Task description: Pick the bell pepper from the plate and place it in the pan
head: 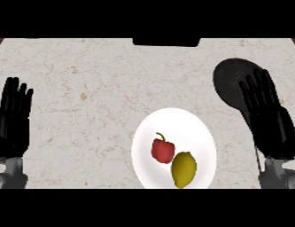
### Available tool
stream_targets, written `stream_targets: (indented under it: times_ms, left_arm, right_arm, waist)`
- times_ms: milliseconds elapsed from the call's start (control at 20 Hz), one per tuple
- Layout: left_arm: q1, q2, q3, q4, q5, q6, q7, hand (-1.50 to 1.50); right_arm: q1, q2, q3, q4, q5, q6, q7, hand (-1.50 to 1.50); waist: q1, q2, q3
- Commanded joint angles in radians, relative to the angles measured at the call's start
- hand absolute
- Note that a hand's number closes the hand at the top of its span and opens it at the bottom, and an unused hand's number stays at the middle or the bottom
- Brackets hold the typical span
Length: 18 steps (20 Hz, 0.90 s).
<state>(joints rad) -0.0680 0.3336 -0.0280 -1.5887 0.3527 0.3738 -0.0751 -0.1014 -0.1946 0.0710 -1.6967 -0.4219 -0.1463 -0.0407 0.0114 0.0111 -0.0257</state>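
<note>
The right hand (270, 117) is held open, fingers straight and pointing up the view, holding nothing; it lies partly over the lower edge of the pan (231, 80), a dark round shape at the counter's (91, 75) right. The left hand (11, 119) rests open and empty near the left edge, fingers up, well apart from everything.

Between the hands, nearer the right one, sits a white plate (176, 119). The red pepper (163, 150) lies on it, stem toward the top left, touching or just beside a yellow lemon (184, 169) below it.

The grasp is not yet begun, I judge. The right hand seems the better choice, being nearer both plate and pan. It should come down over the pepper's upper side, away from the lemon, so the fingers close on the pepper alone and do not nudge the lemon off the plate
</note>
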Motion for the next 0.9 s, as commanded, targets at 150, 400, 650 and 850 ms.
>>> stream_targets:
  times_ms: [150,400,650,850]
  left_arm:
    - [-0.058,0.081,-0.021,0.017,-0.002,-0.073,0.129,0.0]
    - [-0.043,0.067,-0.082,0.023,-0.014,-0.079,0.191,0.0]
    - [-0.058,0.085,-0.062,0.017,0.007,-0.106,0.227,0.0]
    - [-0.089,0.05,-0.08,0.047,-0.02,-0.093,0.224,0.0]
  right_arm:
    - [-0.149,-0.019,0.116,-0.072,0.143,0.045,-0.059,1.5]
    - [-0.07,-0.172,0.156,-0.145,0.506,-0.118,-0.054,1.5]
    - [0.235,-0.268,0.214,-0.307,0.684,-0.154,-0.116,-1.5]
    - [0.338,-0.357,0.246,-0.422,0.813,-0.125,-0.083,-1.5]
  waist:
    - [-0.006,-0.012,0.026]
    - [-0.056,-0.026,0.023]
    - [-0.058,-0.022,0.025]
    - [-0.045,-0.016,0.025]
